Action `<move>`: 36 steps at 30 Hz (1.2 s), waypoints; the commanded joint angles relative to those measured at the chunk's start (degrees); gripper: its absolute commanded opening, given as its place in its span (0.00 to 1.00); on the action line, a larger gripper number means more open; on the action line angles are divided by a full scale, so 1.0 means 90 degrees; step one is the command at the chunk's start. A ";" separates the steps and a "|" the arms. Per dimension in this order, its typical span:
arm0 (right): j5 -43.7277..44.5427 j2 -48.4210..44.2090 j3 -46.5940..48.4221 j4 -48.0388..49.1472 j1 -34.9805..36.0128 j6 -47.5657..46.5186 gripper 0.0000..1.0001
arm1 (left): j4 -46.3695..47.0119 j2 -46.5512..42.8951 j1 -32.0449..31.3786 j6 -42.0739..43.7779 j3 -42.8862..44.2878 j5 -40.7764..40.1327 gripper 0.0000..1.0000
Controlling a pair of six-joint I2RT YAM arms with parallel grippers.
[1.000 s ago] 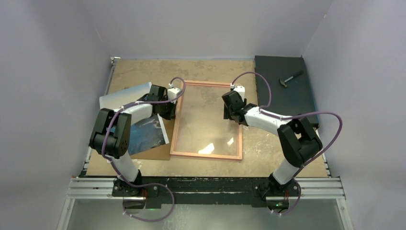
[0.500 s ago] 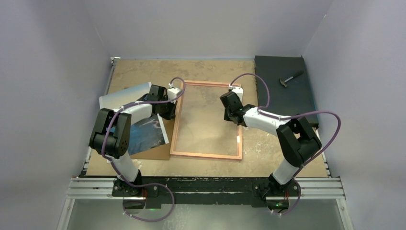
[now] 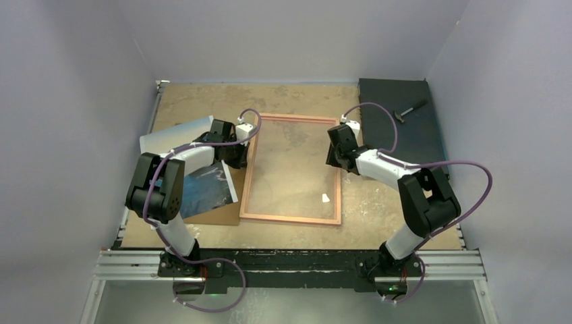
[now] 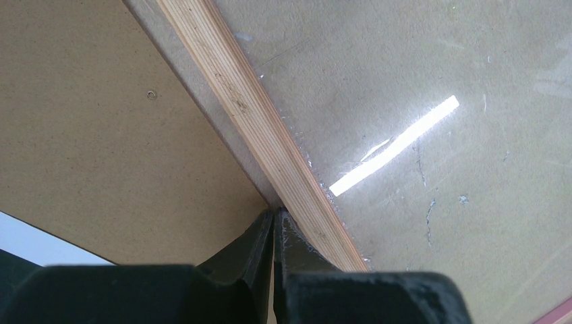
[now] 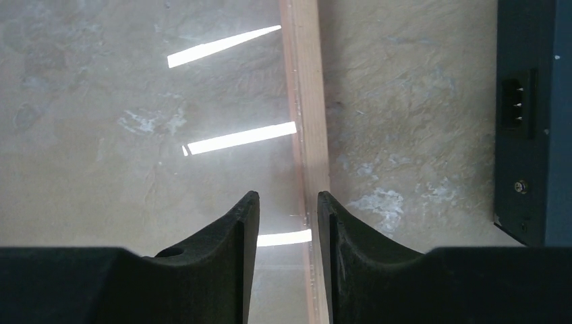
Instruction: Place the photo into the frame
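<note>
The frame [image 3: 247, 182] lies flat mid-table, pale wood rim up, with a glossy pane. The photo [image 3: 209, 189], dark blue with a white border, lies left of it on a brown backing board [image 3: 222, 214]; my left arm hides its middle. My left gripper [image 3: 240, 159] is shut, its tips [image 4: 274, 216] pressed against the outer edge of the frame's left rim [image 4: 270, 128], beside the board [image 4: 101, 135]. At the right rim [image 5: 308, 101], my right gripper [image 3: 336, 159] stands open [image 5: 288, 199], fingers straddling the rim's inner edge and the pane.
A black box [image 3: 401, 131] sits at the back right with a small hammer [image 3: 409, 111] on top; its side [image 5: 533, 121] is close to the right of my right gripper. Walls close in the table on three sides.
My right gripper has moved right, from over the pane to the frame's right rim. The left arm and the photo have not moved.
</note>
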 commanded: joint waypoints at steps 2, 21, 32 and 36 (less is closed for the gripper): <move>-0.0426 -0.0139 -0.0197 0.0240 -0.0087 0.0155 0.34 | -0.0267 -0.0036 0.0034 0.0095 -0.0050 0.0024 0.02; -0.1049 0.0362 -0.0278 0.0471 -0.0143 0.0410 0.37 | -0.0124 0.0181 0.0022 0.0041 -0.0098 0.0103 0.02; -0.1039 -0.0577 0.0115 -0.0283 -0.0769 0.0259 0.68 | -0.0424 -0.0099 0.0039 0.0133 0.0074 0.0014 0.02; -0.1030 -0.0612 -0.0100 -0.0217 -0.0935 0.0283 0.78 | -0.0600 -0.0111 0.0042 0.0124 0.0153 0.0109 0.02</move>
